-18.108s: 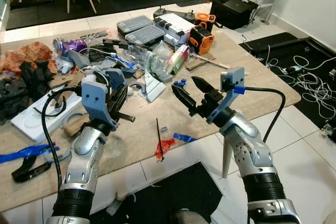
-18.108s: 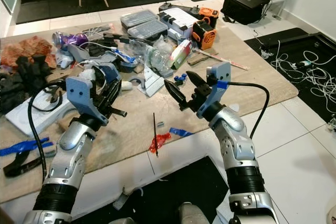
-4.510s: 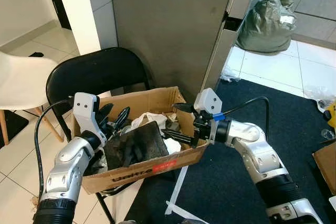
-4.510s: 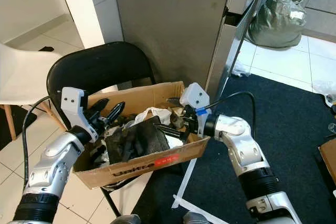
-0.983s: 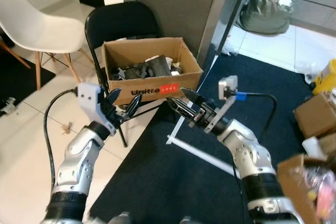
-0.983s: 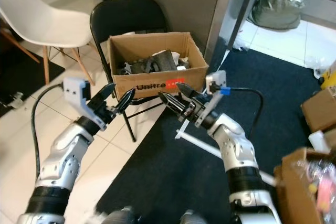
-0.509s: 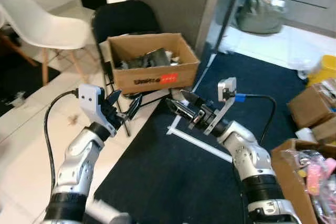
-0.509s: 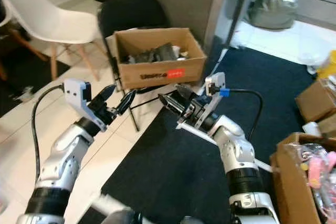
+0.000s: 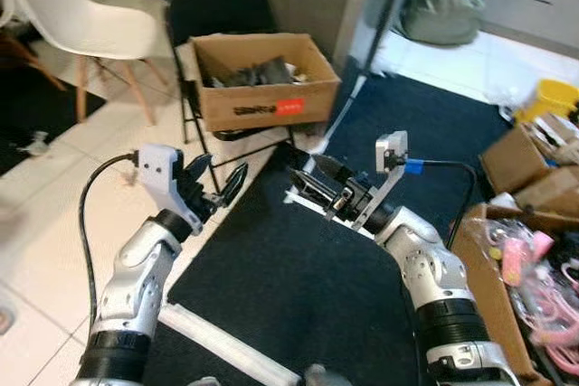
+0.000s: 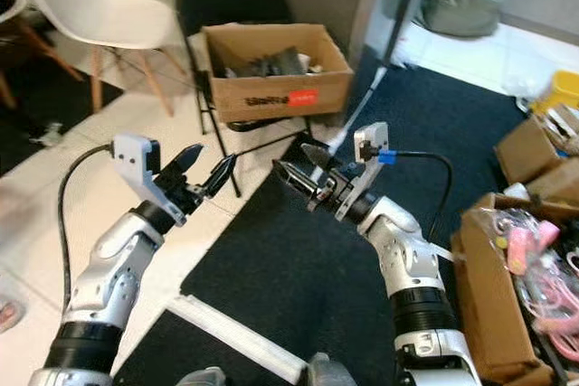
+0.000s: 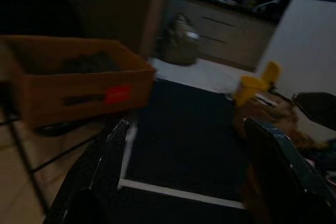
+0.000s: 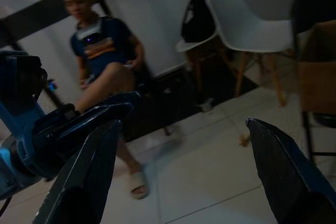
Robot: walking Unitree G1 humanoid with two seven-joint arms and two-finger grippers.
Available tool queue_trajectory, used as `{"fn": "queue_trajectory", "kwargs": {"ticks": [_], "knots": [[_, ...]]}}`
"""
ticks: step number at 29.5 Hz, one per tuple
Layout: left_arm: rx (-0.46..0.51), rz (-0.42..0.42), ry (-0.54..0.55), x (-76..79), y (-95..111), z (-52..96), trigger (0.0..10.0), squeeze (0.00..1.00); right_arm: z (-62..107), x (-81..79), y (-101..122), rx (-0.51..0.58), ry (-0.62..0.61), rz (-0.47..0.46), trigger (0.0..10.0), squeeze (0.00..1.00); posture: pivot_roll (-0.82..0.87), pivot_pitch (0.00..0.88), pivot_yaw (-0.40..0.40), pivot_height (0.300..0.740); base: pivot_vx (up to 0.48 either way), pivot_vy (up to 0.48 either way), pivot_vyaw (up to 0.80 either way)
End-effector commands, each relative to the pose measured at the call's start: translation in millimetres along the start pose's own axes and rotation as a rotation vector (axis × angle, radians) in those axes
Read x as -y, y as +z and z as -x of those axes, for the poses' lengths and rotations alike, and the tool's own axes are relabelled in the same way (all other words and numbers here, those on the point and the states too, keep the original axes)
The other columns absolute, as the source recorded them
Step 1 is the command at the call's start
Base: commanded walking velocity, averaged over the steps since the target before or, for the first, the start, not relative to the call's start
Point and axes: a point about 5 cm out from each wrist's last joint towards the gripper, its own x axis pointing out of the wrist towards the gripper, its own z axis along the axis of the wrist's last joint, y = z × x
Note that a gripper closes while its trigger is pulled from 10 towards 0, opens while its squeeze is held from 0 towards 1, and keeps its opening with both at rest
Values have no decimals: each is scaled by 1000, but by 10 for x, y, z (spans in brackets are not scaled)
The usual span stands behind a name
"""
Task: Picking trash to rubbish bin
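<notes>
The open brown cardboard box with a red label [image 9: 258, 79], serving as the rubbish bin, sits on the seat of a black folding chair [image 9: 220, 8] at about 11 o'clock from the robot, well apart from both grippers. It already holds dark crumpled scraps. The left gripper [image 9: 215, 184] hangs at 10 o'clock with its two black fingers spread and nothing between them; the right gripper [image 9: 316, 182] sits at about 12 o'clock, its fingers likewise parted and empty. The left arm is slightly nearer the box, whose long axis runs left to right across the view. No loose trash lies within reach on the dark carpet [image 9: 298, 287]; the cluttered boxes of pink items [image 10: 529, 277] at 3 o'clock may hold more, though the blur makes that uncertain.
</notes>
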Motion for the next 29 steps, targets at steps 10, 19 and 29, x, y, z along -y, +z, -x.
{"fn": "queue_trajectory", "kwargs": {"ticks": [10,19,29], "knots": [[-14,5,-16,37,-35,-10,10000,0,45,26,4,-1,-19,10,10000,0,33,0,-33,740,-369,0,0],[-12,11,-18,41,-45,-13,10000,0,53,29,-8,-15,-19,12,10000,0,31,0,-34,740,-352,0,0],[-8,15,-21,40,-46,-16,10000,0,45,27,-28,-45,-15,12,10000,0,30,0,-37,740,0,0,-778]]}}
